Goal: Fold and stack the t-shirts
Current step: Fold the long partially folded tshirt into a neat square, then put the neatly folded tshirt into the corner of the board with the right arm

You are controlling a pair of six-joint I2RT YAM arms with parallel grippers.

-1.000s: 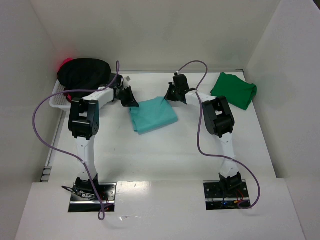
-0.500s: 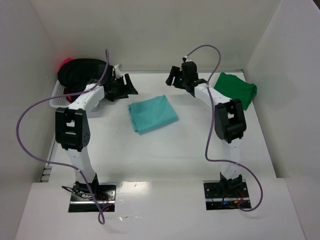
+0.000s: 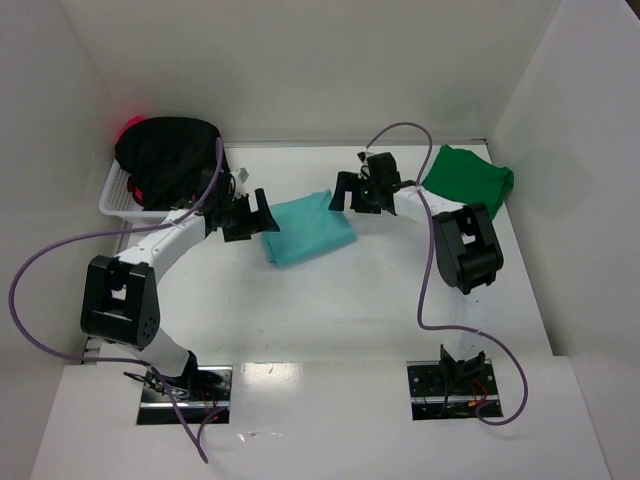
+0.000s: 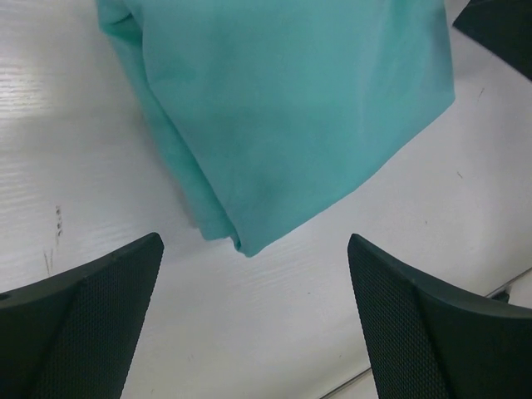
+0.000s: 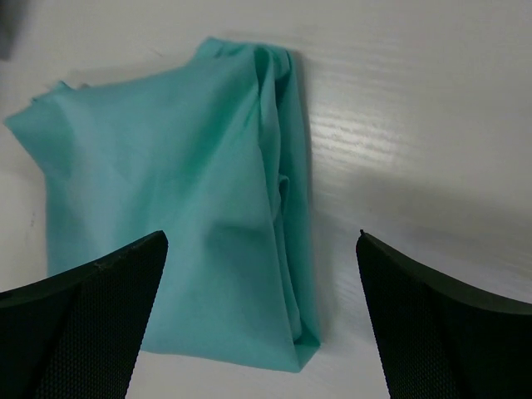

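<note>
A light teal t-shirt lies folded on the white table; it also fills the left wrist view and the right wrist view. My left gripper is open just off its left edge, with one folded corner lying ahead of the jaws. At the shirt's far right corner my right gripper is open too, low over the cloth. Neither holds anything. A dark green t-shirt lies folded at the right. In a basket sits a black t-shirt, with a red-pink one behind.
The white wire basket stands at the far left against the wall. White walls close the table on the left, back and right. Purple cables loop from both arms above the table. A dark part of the right gripper shows in the left wrist view.
Both grippers opened and let go of the teal shirt's far corners, drew back toward the wall, then came back to the shirt, higher than before.
</note>
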